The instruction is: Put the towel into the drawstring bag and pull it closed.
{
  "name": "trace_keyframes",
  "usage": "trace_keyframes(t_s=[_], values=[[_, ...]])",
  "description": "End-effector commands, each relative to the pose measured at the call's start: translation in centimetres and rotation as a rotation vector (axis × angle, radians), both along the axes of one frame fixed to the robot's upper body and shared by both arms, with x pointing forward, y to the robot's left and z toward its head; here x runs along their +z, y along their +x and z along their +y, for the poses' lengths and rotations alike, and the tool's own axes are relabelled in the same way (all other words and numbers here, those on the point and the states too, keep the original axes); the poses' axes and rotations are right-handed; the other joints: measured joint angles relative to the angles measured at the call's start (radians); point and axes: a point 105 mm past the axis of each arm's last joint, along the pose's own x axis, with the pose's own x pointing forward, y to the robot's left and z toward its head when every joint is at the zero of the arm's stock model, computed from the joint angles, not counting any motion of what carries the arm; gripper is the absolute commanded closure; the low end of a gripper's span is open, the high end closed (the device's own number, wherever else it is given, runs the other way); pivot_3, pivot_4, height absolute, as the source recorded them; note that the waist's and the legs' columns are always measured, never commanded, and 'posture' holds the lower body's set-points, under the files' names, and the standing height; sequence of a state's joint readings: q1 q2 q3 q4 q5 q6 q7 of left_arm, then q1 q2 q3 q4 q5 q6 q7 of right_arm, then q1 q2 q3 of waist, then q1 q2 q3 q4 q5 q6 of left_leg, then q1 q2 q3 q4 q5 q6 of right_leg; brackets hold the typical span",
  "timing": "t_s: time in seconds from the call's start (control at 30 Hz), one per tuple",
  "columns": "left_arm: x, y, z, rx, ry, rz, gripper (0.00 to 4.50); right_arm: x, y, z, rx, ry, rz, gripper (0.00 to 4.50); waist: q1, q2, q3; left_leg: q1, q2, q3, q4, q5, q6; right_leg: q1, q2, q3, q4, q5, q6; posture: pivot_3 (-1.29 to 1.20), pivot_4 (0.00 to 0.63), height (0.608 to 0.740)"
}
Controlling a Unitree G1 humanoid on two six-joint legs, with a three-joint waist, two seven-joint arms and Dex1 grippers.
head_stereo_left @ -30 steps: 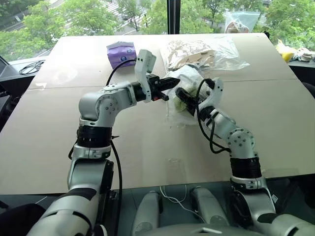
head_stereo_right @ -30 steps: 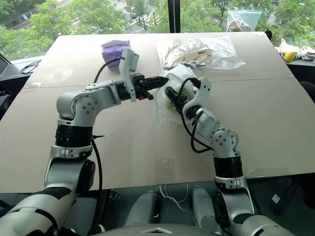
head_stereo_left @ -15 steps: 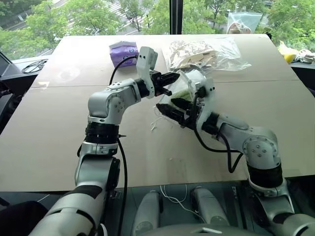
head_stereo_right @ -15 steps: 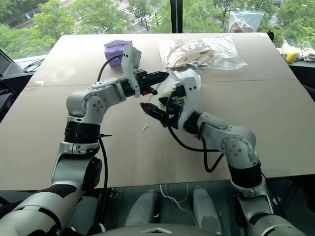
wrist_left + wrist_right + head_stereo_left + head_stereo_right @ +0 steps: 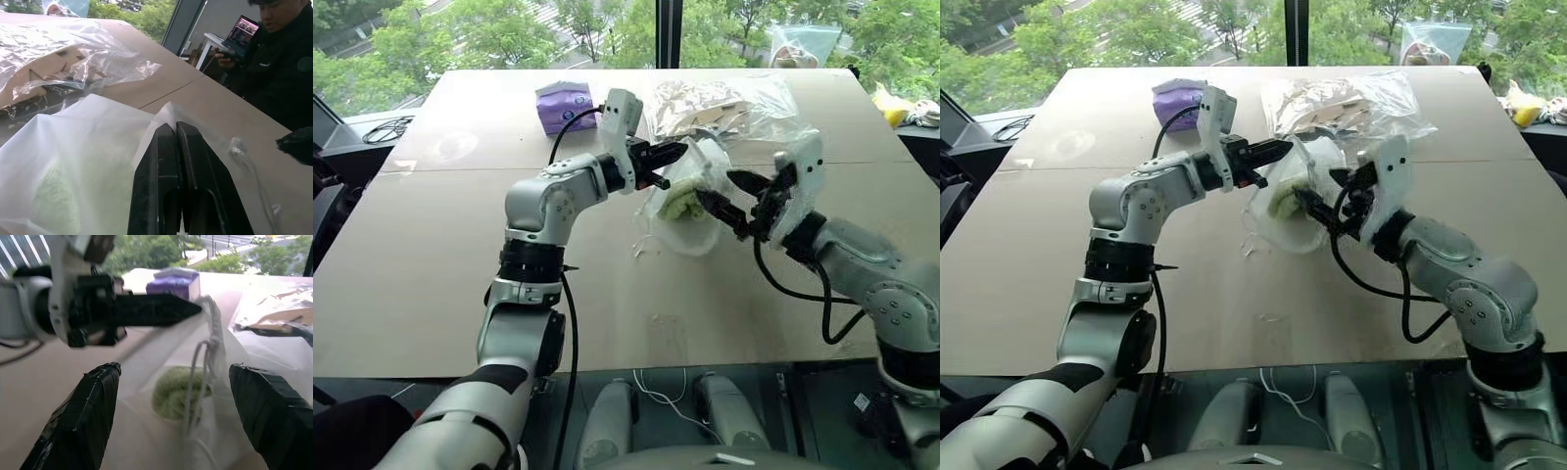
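The drawstring bag (image 5: 693, 211), thin translucent white, rests on the table top with the light green towel (image 5: 681, 204) showing through its wall. My left gripper (image 5: 674, 153) is shut on the bag's top rim, fingers (image 5: 171, 147) pressed together over the plastic. White cords (image 5: 199, 363) dangle from the bunched mouth. My right gripper (image 5: 732, 196) stands open just right of the bag, its taped fingers (image 5: 88, 411) spread wide on either side of the towel (image 5: 177, 391), holding nothing.
A purple tissue pack (image 5: 565, 101) and a clear plastic bag of tan pieces (image 5: 729, 103) lie at the back of the brown table (image 5: 440, 255). A seated person (image 5: 279, 63) with a laptop is beyond the table. Black cables (image 5: 377, 130) lie at the far left.
My right gripper has drawn back from the bag toward the right and rolled over, fingers still spread. The left gripper keeps its grip on the bag's rim.
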State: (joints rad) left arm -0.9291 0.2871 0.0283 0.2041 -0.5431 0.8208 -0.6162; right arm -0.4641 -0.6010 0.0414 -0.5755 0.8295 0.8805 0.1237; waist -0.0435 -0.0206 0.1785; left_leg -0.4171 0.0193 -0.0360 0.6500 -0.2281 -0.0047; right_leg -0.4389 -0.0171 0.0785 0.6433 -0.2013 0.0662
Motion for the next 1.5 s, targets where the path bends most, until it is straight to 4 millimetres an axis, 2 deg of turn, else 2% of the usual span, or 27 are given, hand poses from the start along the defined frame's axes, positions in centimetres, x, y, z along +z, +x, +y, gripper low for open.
trace_keyframes(t_s=[0.03, 0.23, 0.4, 0.77, 0.93, 1.13, 1.33, 1.47, 1.5], values=[[2.4, -0.6, -0.8, -0.037, -0.028, -0.079, 4.5, -0.5, -0.9, 0.6, 0.031, -0.097, -0.054, 0.7, 0.0, 0.0, 0.0, 0.0, 0.0, 0.0, 0.0, 0.0, 0.0, 0.0, 0.0, 0.0, 0.0, 0.0, 0.0, 0.0, 0.15, 0.74], [2.4, -0.7, -0.9, -0.046, -0.018, -0.082, 4.5, 1.2, -2.1, 1.7, 0.104, -0.01, -0.119, 0.7, 0.001, 0.0, 0.0, 0.0, 0.0, 0.001, 0.001, 0.0, 0.0, 0.0, 0.0, 0.001, 0.0, 0.0, 0.0, 0.0, 0.15, 0.74], [2.3, -0.9, -1.2, -0.058, -0.014, -0.083, 4.5, 1.6, -2.0, 2.1, 0.114, 0.002, -0.139, 0.7, 0.003, 0.0, 0.0, 0.0, 0.0, 0.0, 0.001, 0.0, 0.0, 0.0, 0.0, 0.0, 0.0, 0.0, 0.0, 0.0, 0.15, 0.74], [2.2, -1.1, -1.3, -0.068, -0.014, -0.085, 4.5, -0.1, -0.6, 1.7, 0.052, -0.027, -0.051, 0.7, 0.002, 0.0, 0.0, 0.0, 0.0, 0.0, 0.002, 0.0, 0.0, 0.001, 0.0, 0.0, 0.0, 0.002, -0.002, 0.0, 0.15, 0.74], [2.2, -1.2, -1.3, -0.068, -0.015, -0.085, 4.5, -0.8, -0.5, 2.2, 0.051, -0.021, -0.002, 0.7, 0.002, 0.0, 0.0, 0.0, 0.0, 0.0, 0.002, 0.0, 0.0, 0.001, 0.0, 0.0, 0.0, 0.002, -0.003, 0.0, 0.15, 0.74], [2.1, -1.3, -1.3, -0.067, -0.016, -0.082, 4.5, -1.3, -1.4, 4.2, 0.154, 0.035, 0.054, 0.7, 0.002, 0.0, 0.0, 0.0, 0.0, 0.0, 0.002, 0.0, 0.0, 0.001, 0.0, 0.0, 0.0, 0.002, -0.003, 0.0, 0.15, 0.74], [2.0, -1.3, -1.4, -0.068, -0.019, -0.078, 4.5, -1.4, -1.5, 5.2, 0.197, 0.053, 0.064, 0.7, 0.002, 0.0, 0.0, 0.0, 0.0, 0.0, 0.002, 0.0, 0.0, 0.001, 0.0, 0.0, 0.001, 0.002, -0.003, 0.0, 0.15, 0.74], [1.8, -1.4, -1.4, -0.069, -0.019, -0.072, 4.5, -0.2, -2.0, 6.0, 0.267, 0.176, 0.075, 0.7, 0.0, 0.0, 0.0, 0.0, 0.0, 0.0, 0.002, 0.0, 0.0, 0.001, 0.0, 0.0, 0.001, 0.002, -0.003, 0.0, 0.15, 0.74], [1.8, -1.4, -1.4, -0.068, -0.019, -0.071, 4.5, 0.5, -2.3, 6.1, 0.295, 0.243, 0.073, 0.95, 0.0, 0.0, 0.0, 0.0, 0.0, -0.001, 0.002, 0.0, 0.0, 0.001, 0.0, 0.0, 0.001, 0.002, -0.003, 0.0, 0.15, 0.74]])
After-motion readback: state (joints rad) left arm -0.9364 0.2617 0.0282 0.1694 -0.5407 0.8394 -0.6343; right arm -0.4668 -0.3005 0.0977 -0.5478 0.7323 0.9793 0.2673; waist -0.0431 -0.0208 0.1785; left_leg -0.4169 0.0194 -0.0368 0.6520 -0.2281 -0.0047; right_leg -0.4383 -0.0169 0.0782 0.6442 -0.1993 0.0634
